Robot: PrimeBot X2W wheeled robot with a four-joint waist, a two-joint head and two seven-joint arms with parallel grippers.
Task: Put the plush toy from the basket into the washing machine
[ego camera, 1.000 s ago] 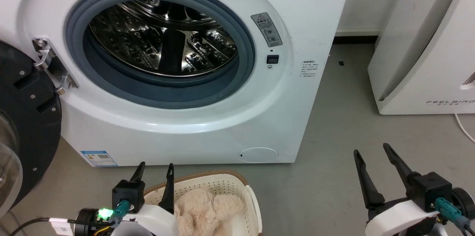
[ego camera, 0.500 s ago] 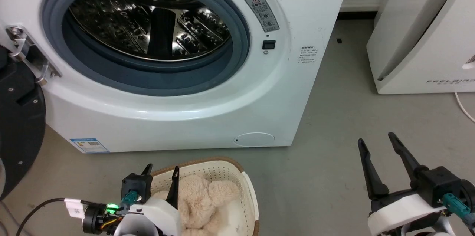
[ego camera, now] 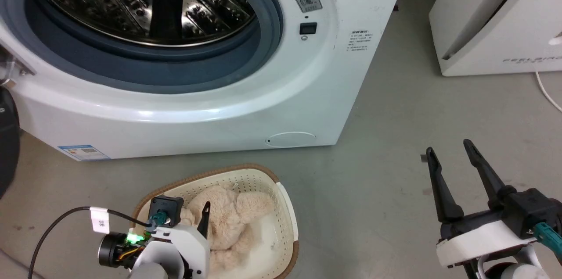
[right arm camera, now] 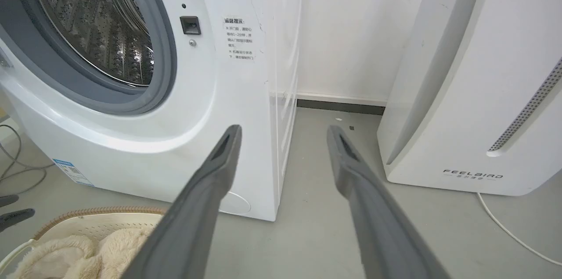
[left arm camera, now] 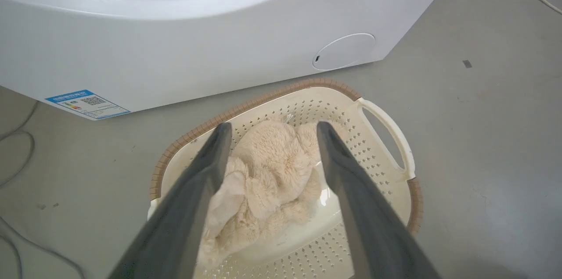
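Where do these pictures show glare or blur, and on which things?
Head view: glints in the drum of the washing machine, soft highlight on its white front. Left wrist view: left gripper fingers blurred, plush toy sharp. Right wrist view: right gripper fingers blurred, FEELBIRD lettering legible.

Washing machine (ego camera: 228,108) top and dark door (ego camera: 8,147) beyond head-view edges; sticker (ego camera: 359,41) print illegible.

One plush toy (ego camera: 228,213), one basket (ego camera: 210,173), one washing machine (ego camera: 246,108), one FEELBIRD appliance (ego camera: 496,29) — two end effectors (left arm camera: 273,125) (ego camera: 448,145).
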